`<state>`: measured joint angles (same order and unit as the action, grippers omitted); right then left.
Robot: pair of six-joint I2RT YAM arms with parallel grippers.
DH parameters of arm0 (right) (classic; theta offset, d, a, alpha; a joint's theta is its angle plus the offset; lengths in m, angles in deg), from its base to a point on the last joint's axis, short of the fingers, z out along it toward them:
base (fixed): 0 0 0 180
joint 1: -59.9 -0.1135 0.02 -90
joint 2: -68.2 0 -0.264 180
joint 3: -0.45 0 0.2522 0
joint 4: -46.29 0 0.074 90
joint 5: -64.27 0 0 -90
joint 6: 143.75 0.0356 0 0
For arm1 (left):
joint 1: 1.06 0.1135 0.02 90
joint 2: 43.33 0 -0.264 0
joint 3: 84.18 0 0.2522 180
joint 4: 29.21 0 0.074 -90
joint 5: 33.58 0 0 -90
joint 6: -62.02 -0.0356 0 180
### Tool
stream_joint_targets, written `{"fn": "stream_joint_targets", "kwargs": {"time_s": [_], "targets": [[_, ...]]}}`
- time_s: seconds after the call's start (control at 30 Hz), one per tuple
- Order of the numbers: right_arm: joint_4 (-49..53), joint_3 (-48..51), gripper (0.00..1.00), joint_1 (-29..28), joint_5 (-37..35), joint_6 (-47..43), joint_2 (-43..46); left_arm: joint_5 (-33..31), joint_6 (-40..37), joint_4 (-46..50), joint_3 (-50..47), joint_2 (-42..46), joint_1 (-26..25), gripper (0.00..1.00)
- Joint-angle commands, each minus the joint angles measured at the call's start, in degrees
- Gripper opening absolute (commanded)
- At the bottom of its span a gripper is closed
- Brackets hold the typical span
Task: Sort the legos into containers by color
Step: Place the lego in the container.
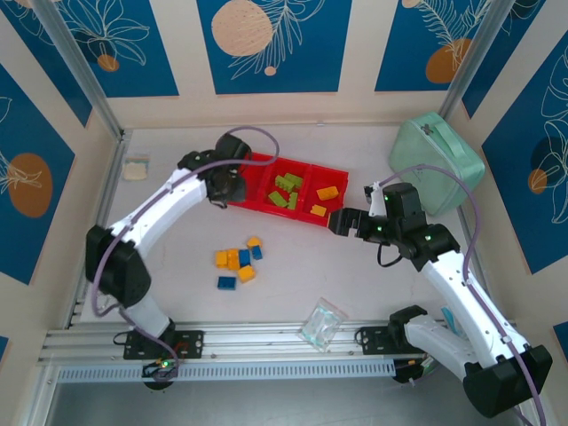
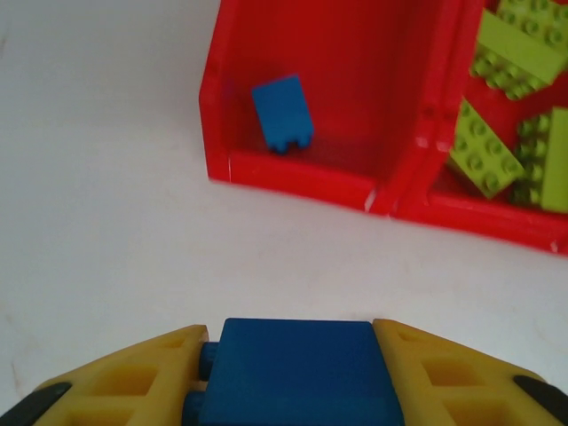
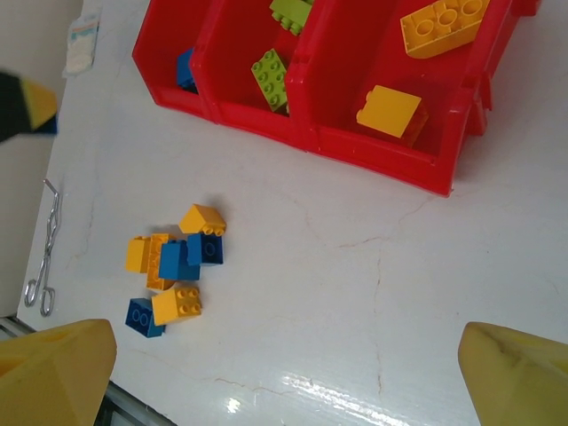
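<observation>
- The left gripper is clamped on a blue lego brick. Its yellow fingers press two opposite sides of the brick, and it hangs by the left end of the red tray.
- In the left wrist view the held brick sits over bare table, short of the tray's near wall. Letting go here would probably drop it outside the left compartment.
- Moving forward too low could knock the brick against that wall, twist it in the grip, or push the tray along the table.
- One other blue brick already leans in the near corner of the left compartment. A second brick landing on it might bounce out, or over into the lime green bricks in the middle compartment.
- The right gripper has its jaws spread wide and holds nothing. It hovers just beside the tray's right end, near the compartment holding two yellow-orange bricks.
- A careless swing from that side could bump the tray while the left arm is releasing.
- The loose pile of yellow-orange and blue bricks lies on the table in front of the tray, with the pieces touching and partly stacked. A wide grab there could lift two colours together or scatter them.
- Both arms reaching for the pile at once risk colliding.
</observation>
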<state>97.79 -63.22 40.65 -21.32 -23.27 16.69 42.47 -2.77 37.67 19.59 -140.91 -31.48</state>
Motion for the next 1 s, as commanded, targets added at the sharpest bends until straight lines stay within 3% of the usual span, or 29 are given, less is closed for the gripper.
{"fn": "stream_joint_targets", "kwargs": {"time_s": [0.0, 0.47, 0.77, 0.97], "targets": [[0.47, 1.17, 0.99, 0.31, 2.25, -0.75, 1.38, 2.96, -5.41, -1.39, 5.09, -5.89, 2.31, 0.21], [3.43, 2.6, 0.99, 1.61, 2.1, -3.0, 3.6, 5.95, -7.26, -5.9, 22.51, -27.34, 4.57, 0.23], [4.36, 2.42, 0.99, 2.1, 2.96, -3.53, 3.79, 4.64, -7.44, -8.64, 19.85, -23.06, 4.68, 0.68], [4.15, 1.75, 0.99, 2.06, 4.06, -2.82, 3.57, 3.9, -8.24, -11.37, 8.2, -11.26, 4.66, 0.86]]}}
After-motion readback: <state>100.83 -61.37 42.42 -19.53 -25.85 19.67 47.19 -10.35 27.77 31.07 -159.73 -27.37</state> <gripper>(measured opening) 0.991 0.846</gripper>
